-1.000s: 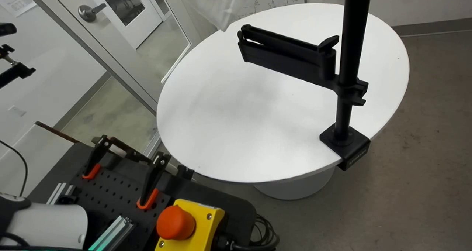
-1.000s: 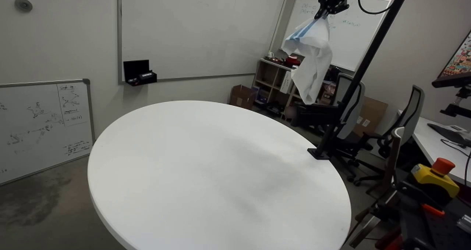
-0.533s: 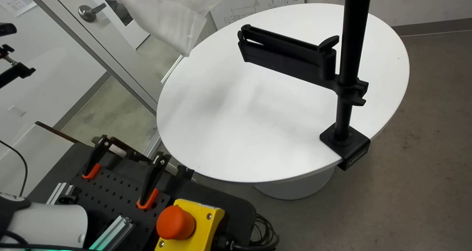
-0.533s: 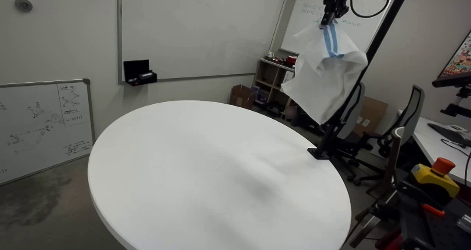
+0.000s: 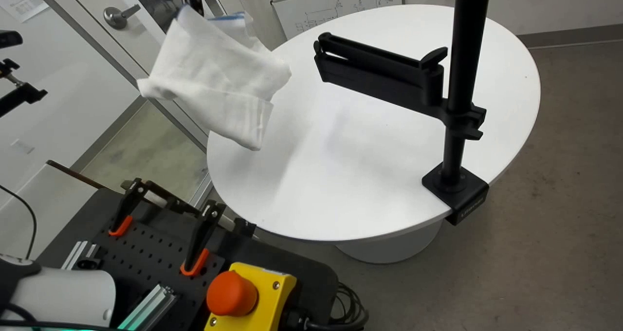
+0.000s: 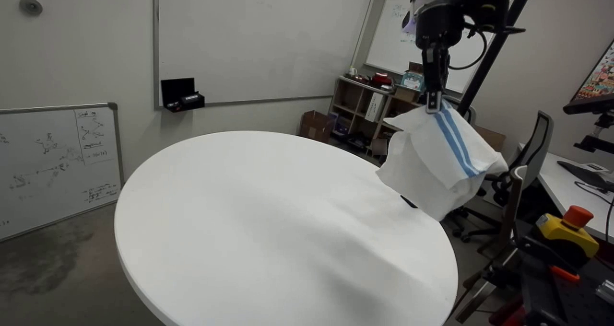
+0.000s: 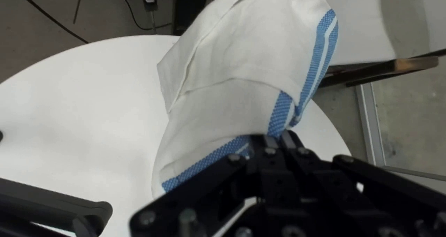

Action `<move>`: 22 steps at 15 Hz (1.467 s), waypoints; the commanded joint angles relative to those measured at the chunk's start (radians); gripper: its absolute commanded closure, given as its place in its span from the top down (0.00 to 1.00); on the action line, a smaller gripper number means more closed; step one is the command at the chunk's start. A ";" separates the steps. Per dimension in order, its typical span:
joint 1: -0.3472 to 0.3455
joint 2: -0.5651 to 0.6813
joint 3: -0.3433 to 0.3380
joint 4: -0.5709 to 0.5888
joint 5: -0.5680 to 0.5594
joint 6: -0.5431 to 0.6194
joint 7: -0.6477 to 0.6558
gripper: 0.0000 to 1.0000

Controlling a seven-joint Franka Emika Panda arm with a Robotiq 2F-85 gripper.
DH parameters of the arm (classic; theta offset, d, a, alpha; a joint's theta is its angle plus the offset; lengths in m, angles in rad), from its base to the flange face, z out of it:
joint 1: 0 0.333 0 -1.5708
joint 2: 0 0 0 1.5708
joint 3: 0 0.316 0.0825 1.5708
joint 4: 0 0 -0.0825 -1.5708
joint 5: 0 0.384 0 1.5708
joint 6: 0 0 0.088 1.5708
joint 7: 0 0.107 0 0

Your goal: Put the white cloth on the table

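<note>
One blue-striped white cloth (image 6: 427,165) hangs from one black Robotiq gripper (image 7: 278,141) pinching striped end, across edge of one round white table (image 6: 230,211); contact with tabletop cannot be told. Wide surface stretches to far rim. Obstacles: one black pole (image 5: 462,58) clamped at rim, one folded bracket (image 5: 375,80) jutting over table. Nearby: two black-and-orange clamps (image 5: 202,236), one red emergency-stop button (image 5: 231,293).

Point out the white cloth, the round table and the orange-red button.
White cloth (image 7: 240,61): in the wrist view, its white middle.
Round table (image 6: 249,220): in an exterior view, its top.
Orange-red button (image 5: 232,293): in an exterior view, its cap.
</note>
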 commanded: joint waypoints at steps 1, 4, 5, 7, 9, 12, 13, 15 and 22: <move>0.025 0.043 0.018 -0.074 -0.105 0.144 -0.029 0.01; 0.048 0.074 0.036 -0.144 -0.188 0.331 -0.013 0.01; 0.053 0.089 0.040 -0.155 -0.211 0.377 -0.007 0.01; 0.064 0.118 0.048 -0.171 -0.242 0.453 0.003 0.01; 0.075 0.138 0.052 -0.183 -0.265 0.530 0.019 0.01; 0.089 0.167 0.046 -0.193 -0.309 0.667 0.055 0.01; 0.093 0.177 0.041 -0.196 -0.322 0.725 0.076 0.01; 0.095 0.196 0.033 -0.194 -0.327 0.818 0.117 0.01; 0.074 0.190 0.024 -0.191 -0.282 0.844 0.147 0.63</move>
